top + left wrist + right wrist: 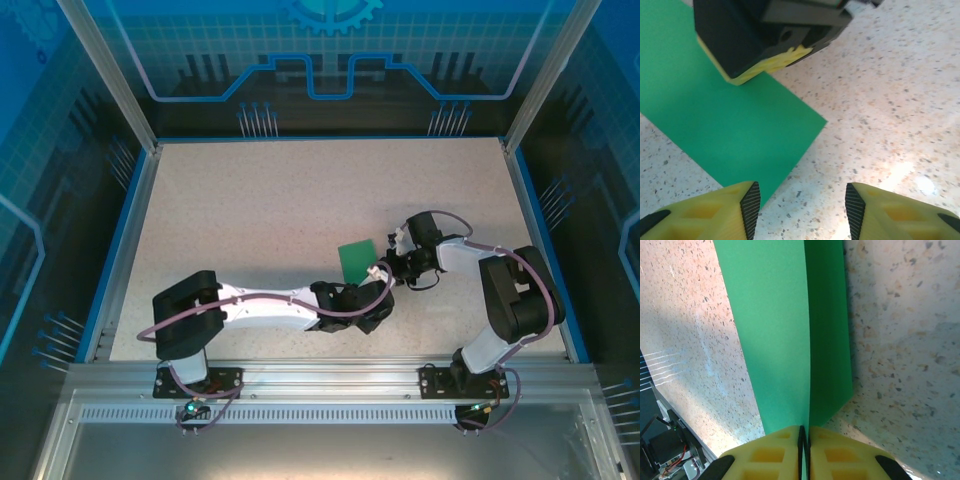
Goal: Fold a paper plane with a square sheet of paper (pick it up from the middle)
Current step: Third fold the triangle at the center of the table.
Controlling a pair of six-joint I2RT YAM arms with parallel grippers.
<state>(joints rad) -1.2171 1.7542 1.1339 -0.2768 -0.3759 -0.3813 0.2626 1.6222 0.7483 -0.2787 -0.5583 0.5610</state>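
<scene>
The square sheet of paper [355,260] is bright green and lies right of the table's middle. In the right wrist view the paper [775,330] shows two layers meeting along a straight crease that runs into my right gripper [804,440], which is shut on its near edge. From the left wrist view the same paper [730,125] lies flat on the table, with the right gripper's yellow fingers [765,60] on its far part. My left gripper [802,210] is open, just off the paper's near corner. Only speckled table lies between its fingertips. From above, the left gripper [372,292] sits just in front of the right gripper [381,270].
The speckled table [260,200] has a blue rim and metal frame posts at its edges. Both wrists crowd together right of the middle. The right arm's elbow [515,295] stands near the right rim.
</scene>
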